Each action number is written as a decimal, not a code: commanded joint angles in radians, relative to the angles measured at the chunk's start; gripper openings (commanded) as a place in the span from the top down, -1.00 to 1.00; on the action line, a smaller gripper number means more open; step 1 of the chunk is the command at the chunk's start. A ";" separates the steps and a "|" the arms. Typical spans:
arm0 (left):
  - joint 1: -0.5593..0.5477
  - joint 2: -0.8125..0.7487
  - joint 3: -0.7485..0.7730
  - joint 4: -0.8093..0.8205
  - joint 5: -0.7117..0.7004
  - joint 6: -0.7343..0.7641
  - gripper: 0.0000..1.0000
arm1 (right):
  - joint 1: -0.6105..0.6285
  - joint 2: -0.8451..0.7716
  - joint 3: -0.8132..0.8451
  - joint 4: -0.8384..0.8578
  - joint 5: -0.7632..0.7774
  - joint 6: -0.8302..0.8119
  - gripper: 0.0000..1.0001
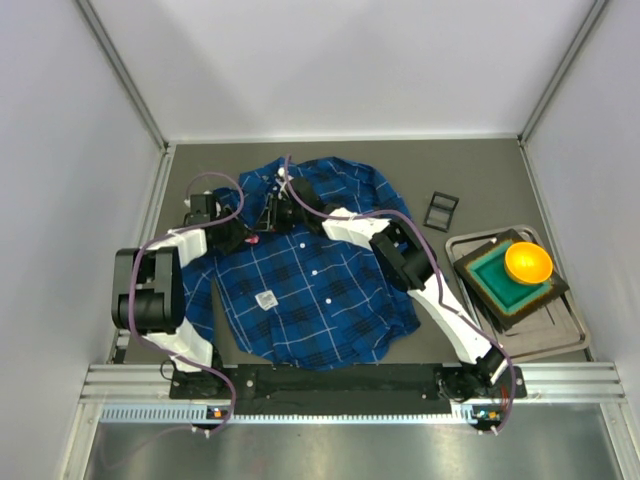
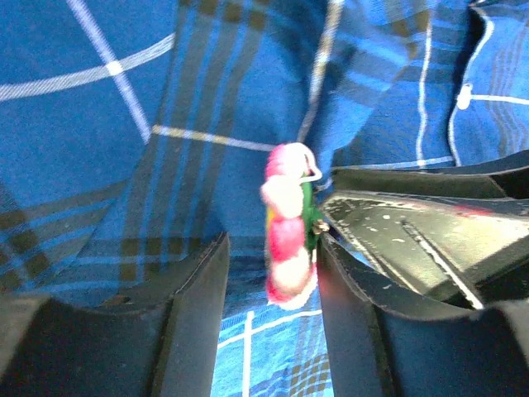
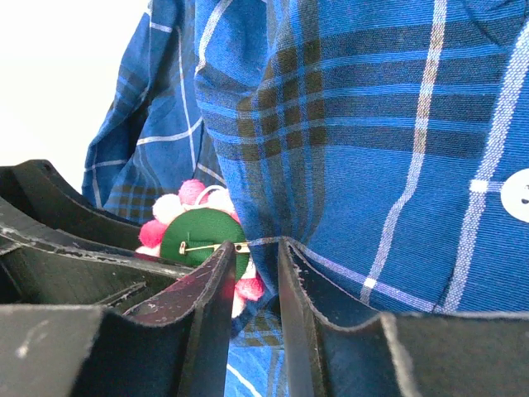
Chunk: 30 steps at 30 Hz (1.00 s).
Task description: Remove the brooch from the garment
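Observation:
The blue plaid garment (image 1: 310, 290) lies flat on the table. The brooch (image 1: 252, 240), a cluster of pink and white beads on a green back with a pin, sits at its upper left. In the left wrist view the brooch (image 2: 288, 240) hangs edge-on between the spread fingers of my left gripper (image 2: 271, 273), close against the right finger. In the right wrist view my right gripper (image 3: 258, 256) is open over a fold of the garment (image 3: 372, 124) right beside the brooch (image 3: 198, 236). My two grippers (image 1: 240, 238) (image 1: 272, 215) meet there.
A white tag (image 1: 266, 299) is on the shirt front. At the right, a grey tray (image 1: 560, 335) holds a green block (image 1: 487, 280) with an orange bowl (image 1: 527, 262). A small black frame (image 1: 441, 210) lies to the left of the tray. Walls enclose the table.

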<state>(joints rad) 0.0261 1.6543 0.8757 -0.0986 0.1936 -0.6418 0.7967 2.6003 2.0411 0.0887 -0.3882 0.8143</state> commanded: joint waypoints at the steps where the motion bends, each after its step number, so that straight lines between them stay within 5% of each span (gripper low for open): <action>1: 0.029 -0.063 -0.041 0.076 0.040 -0.065 -0.17 | 0.013 -0.009 -0.007 0.059 -0.015 0.008 0.45; 10: 0.072 -0.096 -0.061 0.139 0.047 -0.131 -0.61 | 0.013 -0.005 -0.007 0.065 -0.015 0.013 0.45; 30: 0.087 0.007 0.016 0.077 0.078 -0.187 0.19 | 0.013 -0.005 -0.001 0.062 -0.017 0.005 0.46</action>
<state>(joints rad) 0.1085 1.6489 0.8513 -0.0483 0.2649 -0.8288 0.7979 2.6003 2.0354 0.1112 -0.3935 0.8227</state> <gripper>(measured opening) 0.458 0.274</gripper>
